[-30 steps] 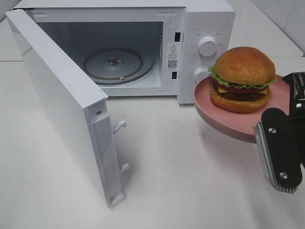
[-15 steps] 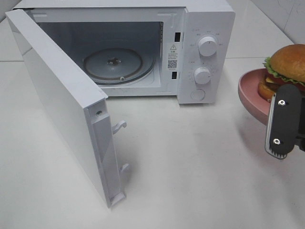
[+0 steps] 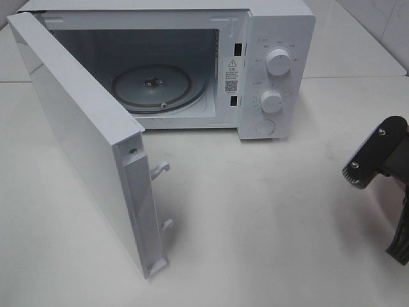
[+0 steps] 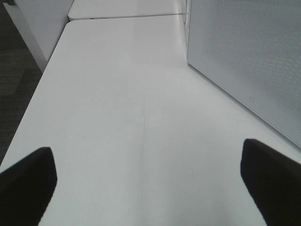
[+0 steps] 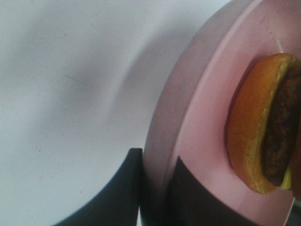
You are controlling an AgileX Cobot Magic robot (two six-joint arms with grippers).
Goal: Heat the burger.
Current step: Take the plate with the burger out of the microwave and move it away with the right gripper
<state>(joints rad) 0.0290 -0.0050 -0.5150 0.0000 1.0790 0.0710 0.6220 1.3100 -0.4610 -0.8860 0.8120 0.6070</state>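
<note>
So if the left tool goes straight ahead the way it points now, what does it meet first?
Probably nothing soon: the left tool is open over the bare white table. The microwave stands off to one side, though depth is unclear.

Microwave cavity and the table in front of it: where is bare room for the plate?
The glass turntable is bare, and the table is bare between the open door and the right pincer. The door crowds the left.

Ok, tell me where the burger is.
Only the right wrist view shows the burger, sitting on the pink plate whose rim the right gripper clamps.
</note>
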